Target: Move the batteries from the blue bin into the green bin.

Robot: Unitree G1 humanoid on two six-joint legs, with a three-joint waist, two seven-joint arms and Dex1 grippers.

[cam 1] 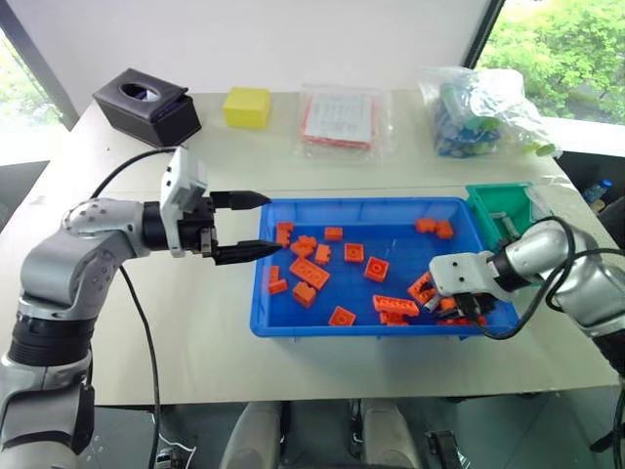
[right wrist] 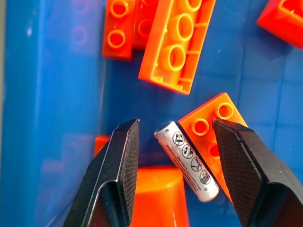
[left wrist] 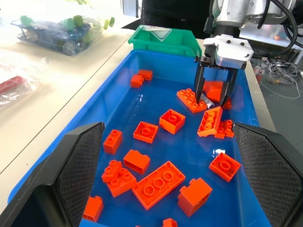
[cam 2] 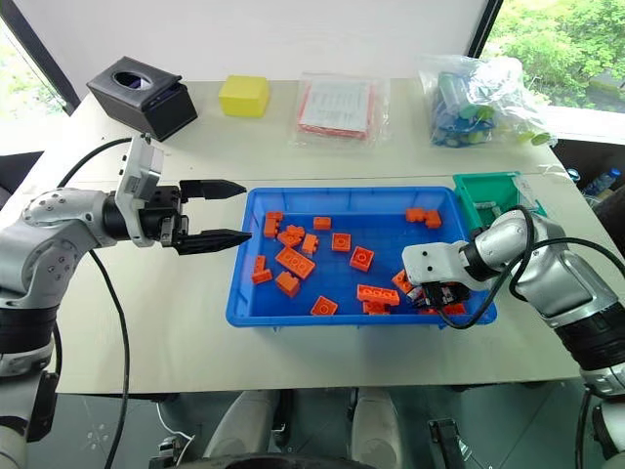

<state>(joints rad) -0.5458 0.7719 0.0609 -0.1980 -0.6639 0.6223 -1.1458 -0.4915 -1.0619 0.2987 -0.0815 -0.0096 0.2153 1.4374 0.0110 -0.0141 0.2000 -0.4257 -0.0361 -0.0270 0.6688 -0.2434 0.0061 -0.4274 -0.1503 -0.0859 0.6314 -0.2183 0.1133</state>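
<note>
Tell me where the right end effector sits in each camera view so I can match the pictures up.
Left eye view: right end effector inside the blue bin, at its near right corner.
Right eye view: end effector at that same corner.
Left wrist view: end effector across the bin, pointing down among orange bricks.
Right wrist view: end effector straddling a battery.
Shared landmark: the blue bin.

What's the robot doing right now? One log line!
right gripper: open around battery | battery: lying in blue bin | left gripper: open, idle
</note>
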